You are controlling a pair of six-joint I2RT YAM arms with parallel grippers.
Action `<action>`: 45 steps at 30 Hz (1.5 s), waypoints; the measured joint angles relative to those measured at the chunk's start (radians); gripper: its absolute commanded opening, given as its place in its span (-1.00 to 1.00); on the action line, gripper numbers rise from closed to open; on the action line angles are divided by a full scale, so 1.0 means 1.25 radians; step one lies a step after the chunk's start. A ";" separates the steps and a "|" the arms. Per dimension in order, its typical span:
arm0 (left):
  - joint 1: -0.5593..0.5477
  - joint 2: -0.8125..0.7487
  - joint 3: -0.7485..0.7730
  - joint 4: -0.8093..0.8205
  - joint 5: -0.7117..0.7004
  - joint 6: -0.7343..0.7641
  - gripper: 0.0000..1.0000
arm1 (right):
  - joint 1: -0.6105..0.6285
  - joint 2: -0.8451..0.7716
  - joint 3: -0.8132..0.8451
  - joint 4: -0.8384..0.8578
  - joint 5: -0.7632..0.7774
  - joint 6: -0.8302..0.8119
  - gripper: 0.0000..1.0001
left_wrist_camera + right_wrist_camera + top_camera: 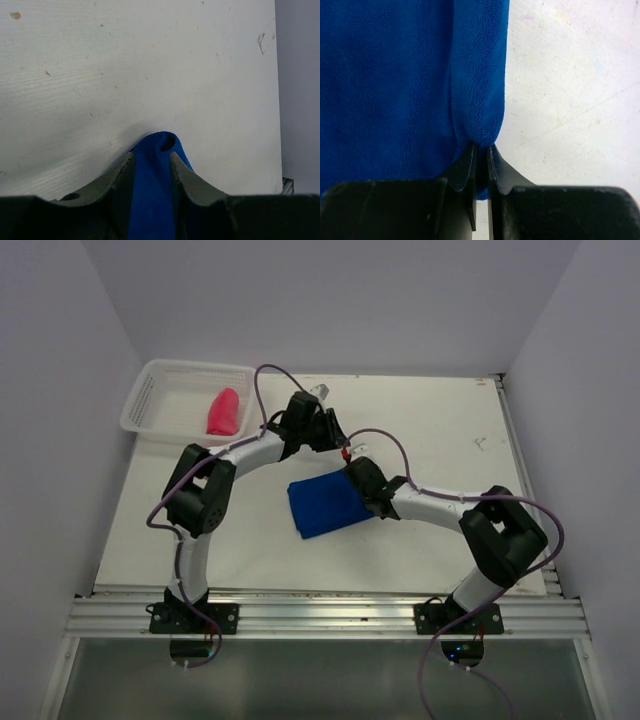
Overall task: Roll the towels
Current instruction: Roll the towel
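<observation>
The blue towel [322,505] lies mid-table. The right gripper [481,147] pinches cloth at its far right edge. Roll evenly, with both hands level and tension equal, so the roll comes out straight.

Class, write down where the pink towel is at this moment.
In the top view, the pink towel lies inside the white basket at the far left corner of the table.

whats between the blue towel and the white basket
In the top view, the left arm slants across the stretch between the blue towel and the basket.
</observation>
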 measured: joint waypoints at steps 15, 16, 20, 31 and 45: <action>0.021 0.000 0.002 -0.004 0.050 -0.016 -0.26 | 0.110 0.102 0.061 -0.042 0.181 -0.048 -1.00; 0.022 0.000 0.003 -0.004 0.054 -0.017 -0.26 | 0.116 0.110 0.067 -0.047 0.192 -0.052 -1.00; 0.023 0.000 0.004 -0.004 0.066 -0.017 -0.26 | 0.136 0.154 0.104 -0.077 0.230 -0.074 -1.00; 0.021 0.000 0.004 -0.004 0.118 -0.016 -0.28 | 0.160 0.236 0.167 -0.124 0.290 -0.116 -1.00; 0.002 0.000 0.004 -0.004 0.201 0.007 -0.29 | 0.184 0.305 0.209 -0.166 0.357 -0.144 -1.00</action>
